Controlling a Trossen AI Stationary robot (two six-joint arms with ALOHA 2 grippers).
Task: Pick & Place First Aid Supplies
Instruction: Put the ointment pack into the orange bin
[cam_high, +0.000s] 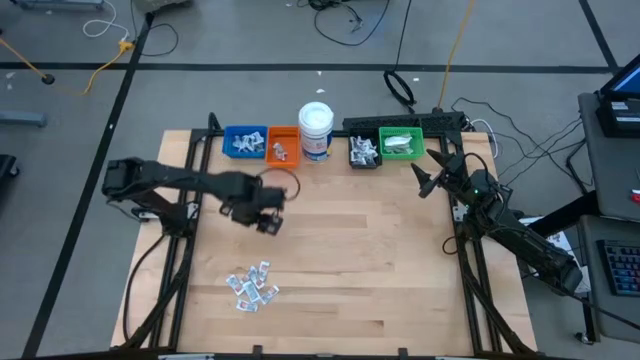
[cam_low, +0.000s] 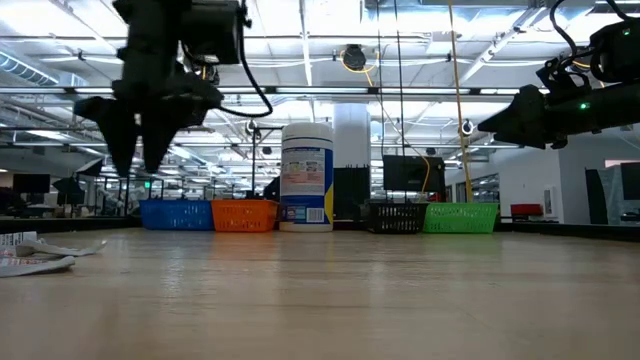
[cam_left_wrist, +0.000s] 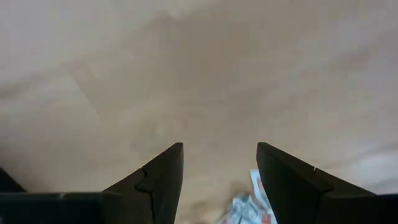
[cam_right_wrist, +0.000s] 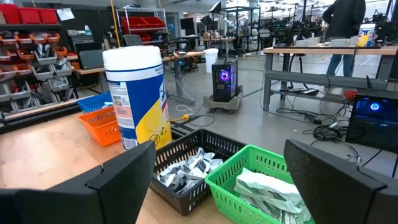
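Hovering over bare table (cam_high: 380, 260), the left gripper (cam_high: 267, 222) is part open and empty, above a heap of roughly eight first aid supplies (cam_high: 251, 284), hard to count. Four bins (cam_high: 245, 142) hold more. The right gripper (cam_high: 428, 180) gapes empty beside them.

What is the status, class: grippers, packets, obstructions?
Left gripper part open, empty, above bare table. Right gripper open, near green bin. Loose packets untouched on table. Nothing blocking.
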